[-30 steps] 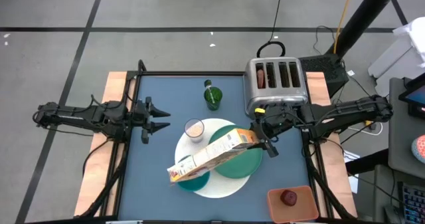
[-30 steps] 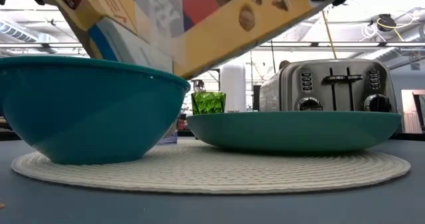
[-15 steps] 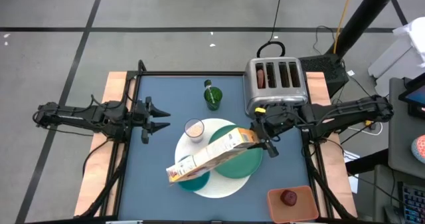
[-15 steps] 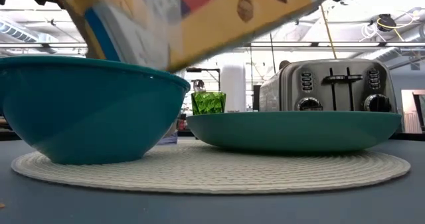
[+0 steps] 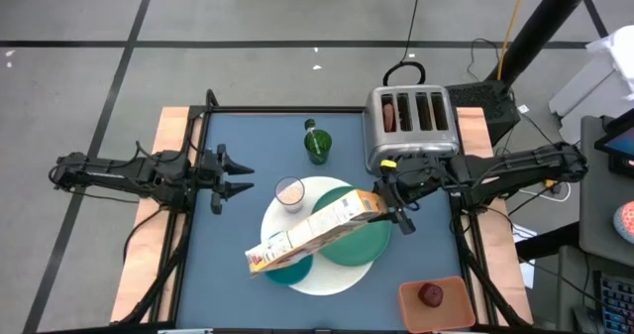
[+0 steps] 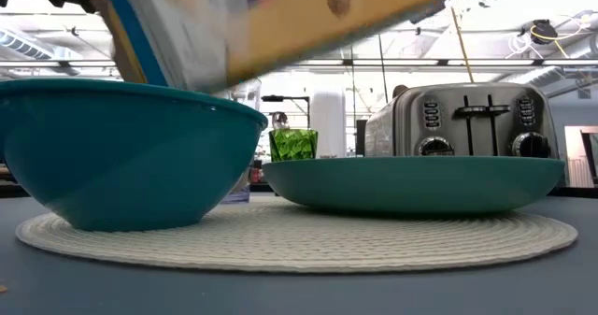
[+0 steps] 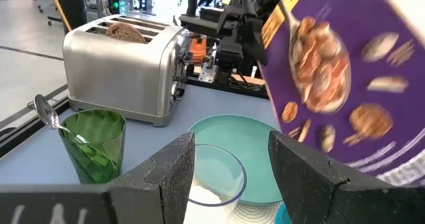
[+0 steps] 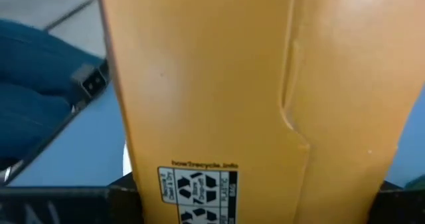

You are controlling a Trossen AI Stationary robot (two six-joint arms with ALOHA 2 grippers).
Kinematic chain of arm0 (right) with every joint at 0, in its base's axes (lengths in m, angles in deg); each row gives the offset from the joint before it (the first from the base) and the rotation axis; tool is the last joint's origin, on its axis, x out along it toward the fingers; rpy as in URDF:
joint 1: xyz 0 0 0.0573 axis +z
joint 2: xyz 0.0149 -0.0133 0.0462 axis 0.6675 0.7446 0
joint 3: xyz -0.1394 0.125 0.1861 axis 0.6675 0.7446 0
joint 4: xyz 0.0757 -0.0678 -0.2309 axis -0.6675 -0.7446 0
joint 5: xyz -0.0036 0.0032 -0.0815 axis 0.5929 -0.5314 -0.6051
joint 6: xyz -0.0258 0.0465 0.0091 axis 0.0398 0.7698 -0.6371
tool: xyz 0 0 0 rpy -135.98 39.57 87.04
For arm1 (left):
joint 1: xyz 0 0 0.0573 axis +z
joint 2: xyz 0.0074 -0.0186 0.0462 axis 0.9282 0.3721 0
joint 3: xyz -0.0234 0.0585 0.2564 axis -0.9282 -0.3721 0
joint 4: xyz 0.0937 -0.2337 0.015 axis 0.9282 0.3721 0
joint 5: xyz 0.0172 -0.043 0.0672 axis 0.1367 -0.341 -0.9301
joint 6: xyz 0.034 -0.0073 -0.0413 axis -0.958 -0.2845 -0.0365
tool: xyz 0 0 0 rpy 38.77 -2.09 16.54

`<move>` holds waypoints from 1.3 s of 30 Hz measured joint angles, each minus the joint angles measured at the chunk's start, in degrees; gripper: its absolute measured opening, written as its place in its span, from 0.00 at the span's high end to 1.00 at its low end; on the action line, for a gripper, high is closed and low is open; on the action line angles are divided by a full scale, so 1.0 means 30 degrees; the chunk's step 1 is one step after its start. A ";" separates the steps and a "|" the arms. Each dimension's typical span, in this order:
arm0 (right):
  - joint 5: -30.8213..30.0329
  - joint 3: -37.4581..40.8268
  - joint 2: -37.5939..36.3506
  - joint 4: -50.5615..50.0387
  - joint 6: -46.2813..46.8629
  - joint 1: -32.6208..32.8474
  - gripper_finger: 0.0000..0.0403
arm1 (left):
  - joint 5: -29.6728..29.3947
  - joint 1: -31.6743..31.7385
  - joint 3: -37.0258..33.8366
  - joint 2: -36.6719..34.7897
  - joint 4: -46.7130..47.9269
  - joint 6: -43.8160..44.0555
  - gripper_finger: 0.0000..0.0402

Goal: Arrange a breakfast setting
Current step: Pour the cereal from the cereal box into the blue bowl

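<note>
My right gripper [image 5: 388, 206] is clamped on the cereal box [image 5: 312, 233], tipped mouth-down over the teal bowl [image 6: 121, 151] on the white mat [image 5: 327, 275], probably pouring though no cereal shows; left gripper [image 5: 233, 176] idles spread by the table's left edge.

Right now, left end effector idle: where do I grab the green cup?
Probably across the green cup's side wall, below the rim, coming level from the left arm's side. It stands upright, the spoon sticks out the top, and the toaster stands on its other side.
</note>
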 joint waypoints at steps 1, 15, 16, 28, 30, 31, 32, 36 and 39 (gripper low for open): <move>0.0021 -0.0029 -0.0001 -0.0002 -0.0008 0.0007 0.51 | 0.0004 0.0002 0.0000 0.0000 0.0000 0.0000 0.51; -0.0007 -0.0307 -0.0198 -0.1229 -0.0268 0.0000 0.51 | 0.0003 0.0000 0.0000 0.0002 0.0000 0.0007 0.51; -0.0020 -0.0307 -0.0198 -0.1357 -0.0248 0.0006 0.51 | 0.0003 -0.0002 0.0000 0.0007 0.0000 0.0007 0.51; 0.0022 -0.0236 0.0031 -0.1237 -0.0248 0.0007 0.51 | -0.0002 0.0004 0.0000 0.0000 0.0000 0.0007 0.51; -0.0034 -0.0168 0.0144 -0.1482 -0.0260 0.0000 0.51 | 0.0004 -0.0002 0.0000 0.0007 0.0000 0.0007 0.51; -0.0036 -0.0168 0.0128 -0.1475 -0.0263 0.0000 0.51 | -0.0004 0.0000 0.0000 0.0003 0.0000 0.0007 0.51; -0.0033 -0.0171 0.0070 -0.1248 -0.0270 0.0000 0.51 | 0.0001 0.0001 0.0000 0.0000 0.0000 0.0007 0.51; 0.0039 -0.0230 0.0036 -0.0927 -0.0255 0.0007 0.51 | 0.0004 -0.0001 0.0000 0.0000 0.0000 0.0007 0.51; -0.0015 -0.0205 0.0072 -0.0863 -0.0277 0.0007 0.51 | 0.0004 0.0002 0.0000 0.0007 0.0000 0.0007 0.51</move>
